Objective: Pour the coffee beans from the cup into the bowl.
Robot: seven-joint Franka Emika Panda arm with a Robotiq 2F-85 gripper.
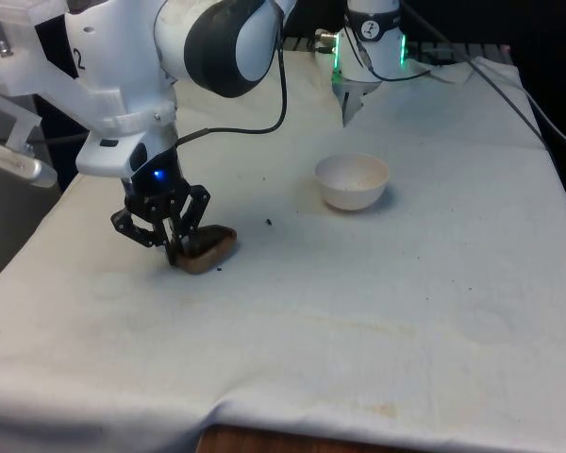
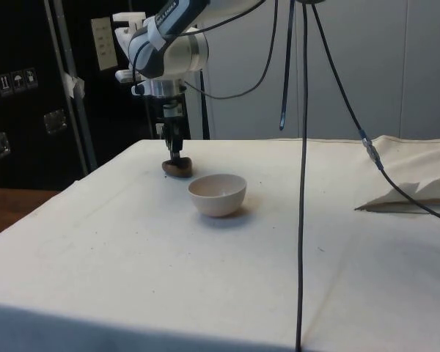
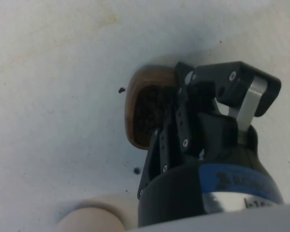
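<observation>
Okay, gripper (image 1: 176, 247) is down at the table (image 1: 377, 311) and my read is that nothing has been poured yet. The wooden cup (image 1: 210, 249) sits on the cloth with dark coffee beans (image 3: 150, 113) inside it, plain to see from the wrist camera. The white bowl (image 1: 353, 180) looks empty from the front and the side, so the whole pour is left: lift, carry, tip.

Grip next. The black fingers (image 3: 181, 121) are closed over the cup's rim, one inside among the beans and one outside the wall, so I call it clenched on the cup, though the cup seems not yet lifted off the cloth. A few stray beans (image 1: 268, 223) lie on the cloth near it.

Positions: in the front view, the bowl is at about two o'clock from the cup, well apart. In the side view the cup (image 2: 177, 168) is at about ten o'clock from the bowl (image 2: 217, 193), just beyond it.

Arm pose: the wrist hangs almost straight down over the cup, fingers pointing at the table, the white forearm rising steeply above it.
</observation>
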